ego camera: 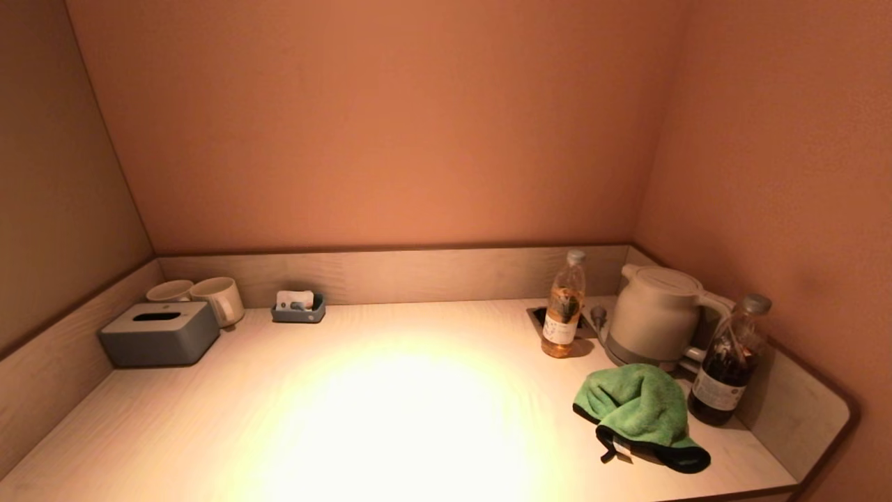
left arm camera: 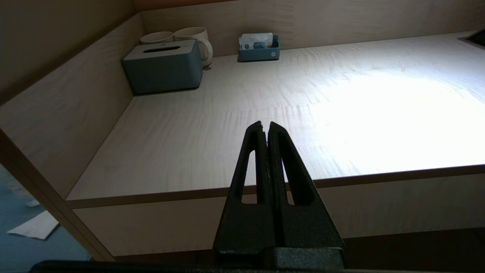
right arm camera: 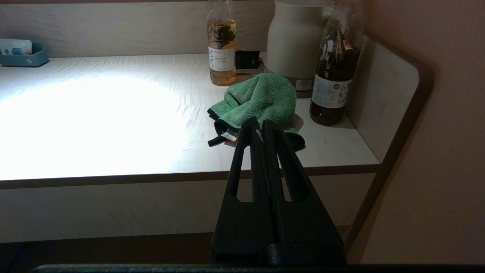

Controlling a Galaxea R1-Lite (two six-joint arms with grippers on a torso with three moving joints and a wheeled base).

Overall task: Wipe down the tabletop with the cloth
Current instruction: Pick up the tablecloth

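A green cloth (ego camera: 637, 411) with a black hem lies crumpled on the light wooden tabletop (ego camera: 390, 411) at the front right, just in front of the kettle. It also shows in the right wrist view (right arm camera: 261, 99). My right gripper (right arm camera: 262, 122) is shut and empty, held off the table's front edge, short of the cloth. My left gripper (left arm camera: 265, 124) is shut and empty, held off the front edge near the table's left half. Neither gripper shows in the head view.
A white kettle (ego camera: 655, 314), an amber bottle (ego camera: 563, 307) and a dark bottle (ego camera: 728, 362) stand at the back right near the cloth. A grey tissue box (ego camera: 159, 335), two mugs (ego camera: 217, 298) and a small blue tray (ego camera: 300, 307) sit at the back left. Low walls edge the table.
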